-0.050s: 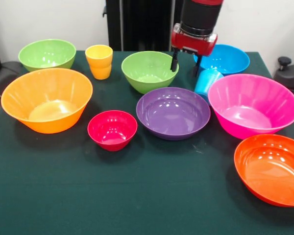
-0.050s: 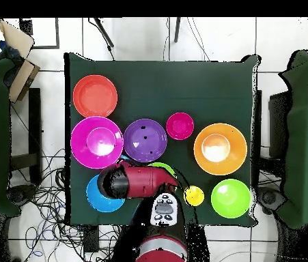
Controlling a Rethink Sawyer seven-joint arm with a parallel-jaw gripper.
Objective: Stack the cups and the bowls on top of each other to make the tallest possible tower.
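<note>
While the gripper [image 1: 186, 62] hung w/ its two black fingers spread and nothing between them, the light blue cup [image 1: 206, 81] sat just below and beside the finger on the pink-bowl side, tilted, rim toward the front edge of the table. Could not tell if that finger touched the cup.

Risks as I judged them:
- cup was off-centre vs the jaws, so closing there would likely pinch one wall or knock it over; glossy plastic, prob slips.
- green bowl [image 1: 149, 70] sat right by the other finger; a straight descent could clip its rim and shove it.
- blue bowl [image 1: 223, 58] just behind the tool, large pink bowl [image 1: 253, 104] past the cup, purple bowl [image 1: 173, 112] in front: tight pocket, little room for a sideways correction.

No tower was built yet. Yellow-orange cup [image 1: 99, 61] stood well off past the green bowl; small crimson bowl [image 1: 112, 129] sat farther forward, every piece separate on the table [image 1: 137, 196]. Overhead, the arm hid the cup, so no alignment check there.
</note>
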